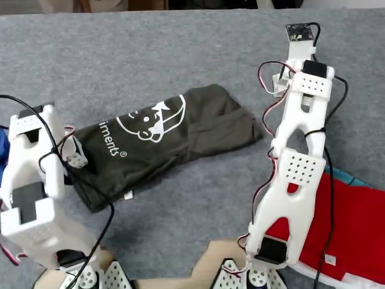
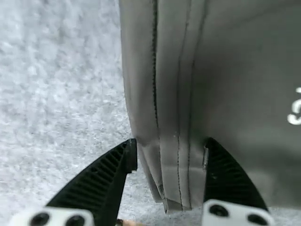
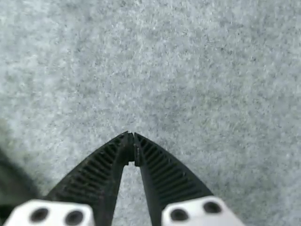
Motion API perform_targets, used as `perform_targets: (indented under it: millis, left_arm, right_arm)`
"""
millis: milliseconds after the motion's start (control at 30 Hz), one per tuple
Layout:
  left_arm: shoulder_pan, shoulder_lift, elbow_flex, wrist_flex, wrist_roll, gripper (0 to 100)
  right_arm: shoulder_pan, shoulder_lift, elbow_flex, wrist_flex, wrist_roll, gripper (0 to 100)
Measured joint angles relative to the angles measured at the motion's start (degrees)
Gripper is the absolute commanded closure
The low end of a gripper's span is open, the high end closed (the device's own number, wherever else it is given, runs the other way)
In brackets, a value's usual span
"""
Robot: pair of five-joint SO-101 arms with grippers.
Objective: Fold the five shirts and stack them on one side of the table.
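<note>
1. Fingers of the left gripper (image 2: 170, 143) are spread wide astride the stitched hem of the dark olive-green cotton shirt (image 1: 180, 138), gripping nothing, likely poised to pinch that edge for another fold.
2. That shirt lies mid-table on the grey felt-covered table (image 1: 120, 42), folded into a long strip.
3. Right gripper (image 3: 131, 137) hangs over bare felt with its fingers pressed together and empty, apparently parked clear.
4. Bright red fabric shirt (image 1: 355, 223) lies at the right edge, probably the stacking side.

On my shirt (image 1: 180, 138), mid-frame in the high view, white lettering (image 1: 110, 142) runs beside a white drawing (image 1: 150, 117); only part of a word shows.
</note>
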Motion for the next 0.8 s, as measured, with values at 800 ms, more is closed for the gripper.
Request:
perform_targets:
  millis: [800]
  left_arm:
    - [-1.14,9.85,-9.05,-1.76,5.54,98]
  right_arm:
    - [0.09,0.97,0.0,-0.18,-0.53,99.3]
